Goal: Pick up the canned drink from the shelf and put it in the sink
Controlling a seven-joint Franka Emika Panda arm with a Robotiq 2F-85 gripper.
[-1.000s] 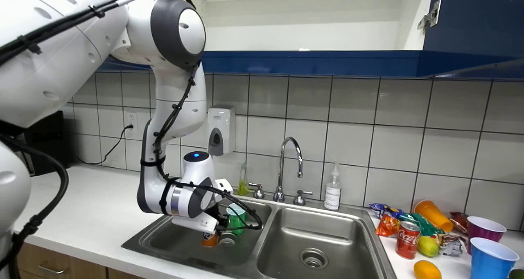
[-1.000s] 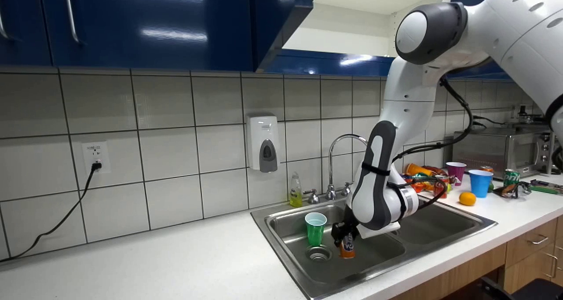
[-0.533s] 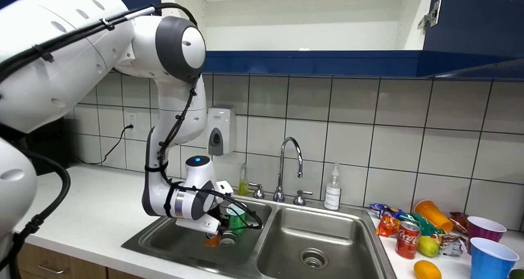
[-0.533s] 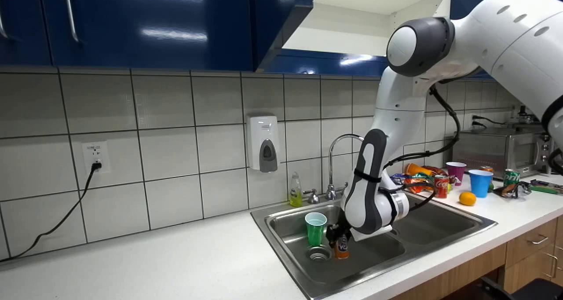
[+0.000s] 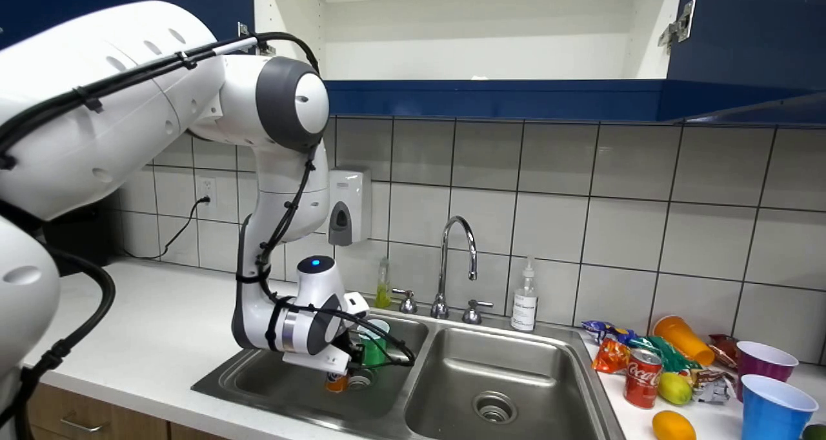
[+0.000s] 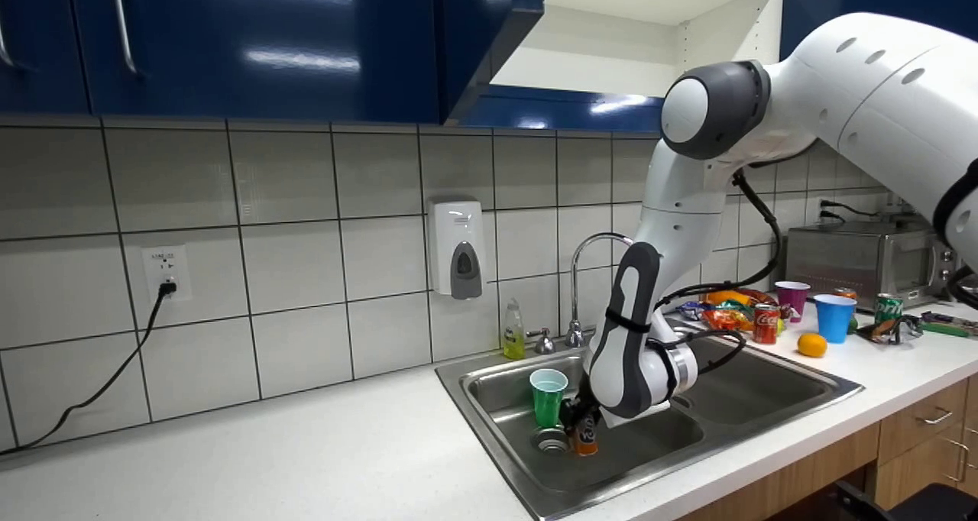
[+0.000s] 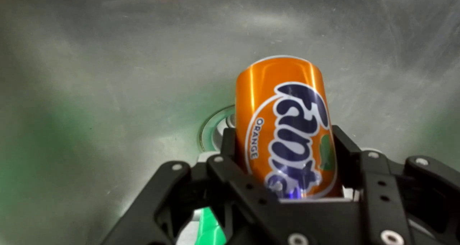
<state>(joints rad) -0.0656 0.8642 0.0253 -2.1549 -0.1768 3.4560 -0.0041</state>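
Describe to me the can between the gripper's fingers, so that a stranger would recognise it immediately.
Find the double steel sink with the chrome faucet, then its basin that contains the green cup. There, near the drain, the gripper holds a can. Unlike the cup, it is orange and says Fanta in dark writing.

Arm (image 6: 680, 200) lower than 1 second ago; orange can (image 6: 586, 437) shifted along with it, nearer drain (image 6: 550, 441).

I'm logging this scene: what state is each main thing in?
Gripper: shut on the Fanta can
Fanta can: gripped, in the sink
Green cup: upright
Faucet: no water showing
Cabinet above sink: open
Orange cup: tipped over
Blue cup: upright
Purple cup: upright
Coke can: upright
Plug: plugged in
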